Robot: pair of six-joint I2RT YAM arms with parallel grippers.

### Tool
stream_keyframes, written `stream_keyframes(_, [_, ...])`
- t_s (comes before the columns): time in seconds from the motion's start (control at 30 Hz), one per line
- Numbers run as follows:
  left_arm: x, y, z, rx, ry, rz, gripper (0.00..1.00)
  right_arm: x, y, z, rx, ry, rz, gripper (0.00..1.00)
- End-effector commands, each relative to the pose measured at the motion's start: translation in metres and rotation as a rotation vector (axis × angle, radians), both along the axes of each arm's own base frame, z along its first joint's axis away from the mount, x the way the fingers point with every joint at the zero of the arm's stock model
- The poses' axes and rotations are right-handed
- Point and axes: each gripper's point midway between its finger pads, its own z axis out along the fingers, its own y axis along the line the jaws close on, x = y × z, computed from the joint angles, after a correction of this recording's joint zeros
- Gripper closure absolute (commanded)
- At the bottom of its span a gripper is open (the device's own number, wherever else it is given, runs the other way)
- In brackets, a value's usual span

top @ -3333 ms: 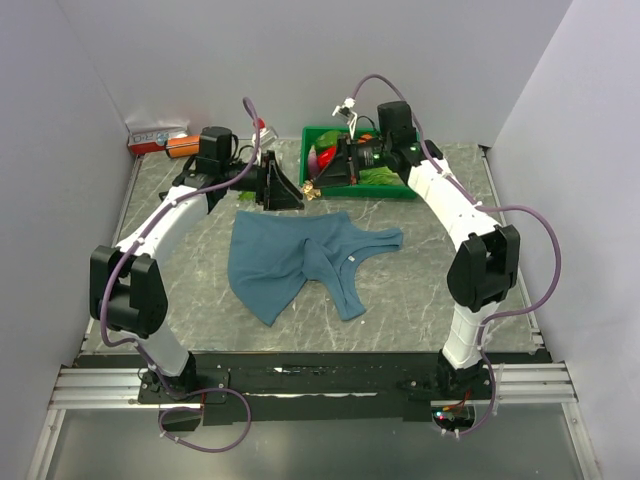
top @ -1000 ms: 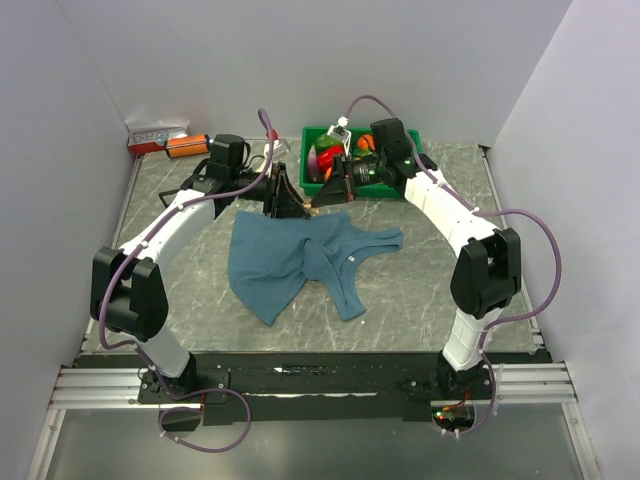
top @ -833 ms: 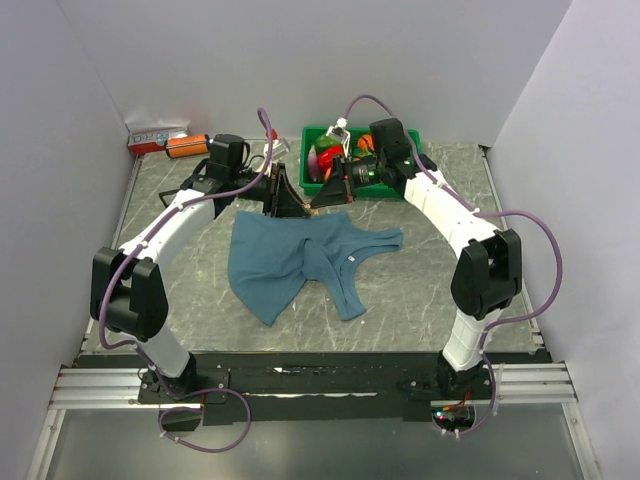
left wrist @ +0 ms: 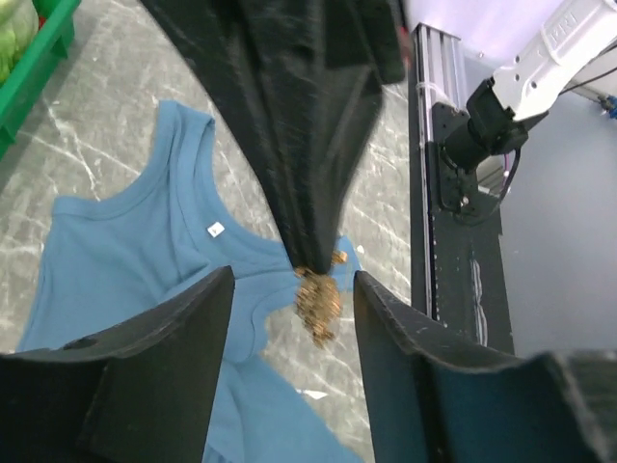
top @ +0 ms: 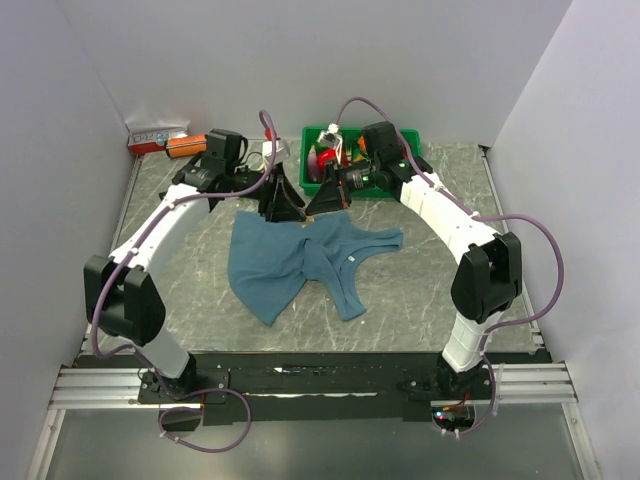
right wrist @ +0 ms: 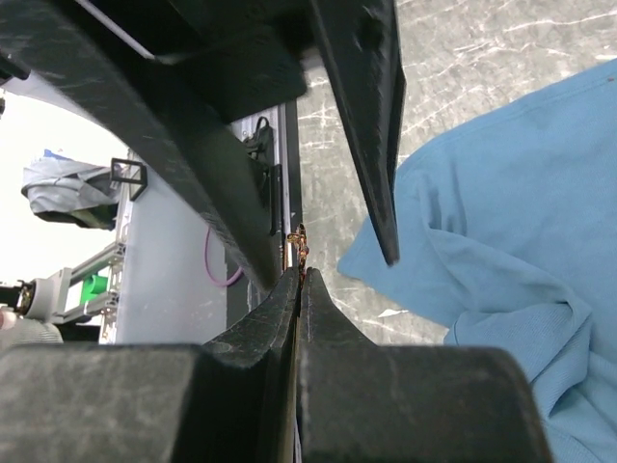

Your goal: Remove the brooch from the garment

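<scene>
Between right jaws, brooch (left wrist: 316, 301) lengthwise

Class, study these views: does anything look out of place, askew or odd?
The garment lies rumpled and askew, part of it folded over itself. The brooch is not on it: the right gripper pinches it, between the open fingers of the left gripper.

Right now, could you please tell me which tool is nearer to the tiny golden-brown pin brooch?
The right. The right tool is shut on the brooch, pinching it at its fingertips; the left tool is open, its fingers flanking the brooch without touching it.
</scene>
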Motion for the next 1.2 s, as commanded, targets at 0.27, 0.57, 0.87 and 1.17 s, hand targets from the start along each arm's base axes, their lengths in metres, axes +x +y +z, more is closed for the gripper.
stream_keyframes(0.27, [-0.034,0.008,-0.005,-0.027,0.021,-0.041,0.4,-0.023,-0.003,0.01,0.053,0.028,0.063,1.0])
stream_keyframes(0.57, [-0.036,-0.003,-0.013,-0.02,0.049,-0.08,0.54,-0.019,0.001,-0.007,0.068,0.187,0.064,1.0])
stream_keyframes(0.87, [-0.036,-0.008,-0.015,-0.007,0.04,-0.083,0.64,-0.013,0.005,-0.007,0.067,0.186,0.051,1.0])
stream_keyframes(1.17, [-0.039,-0.002,-0.013,0.009,0.019,-0.073,0.6,-0.017,0.0,-0.012,0.046,0.131,0.053,1.0])
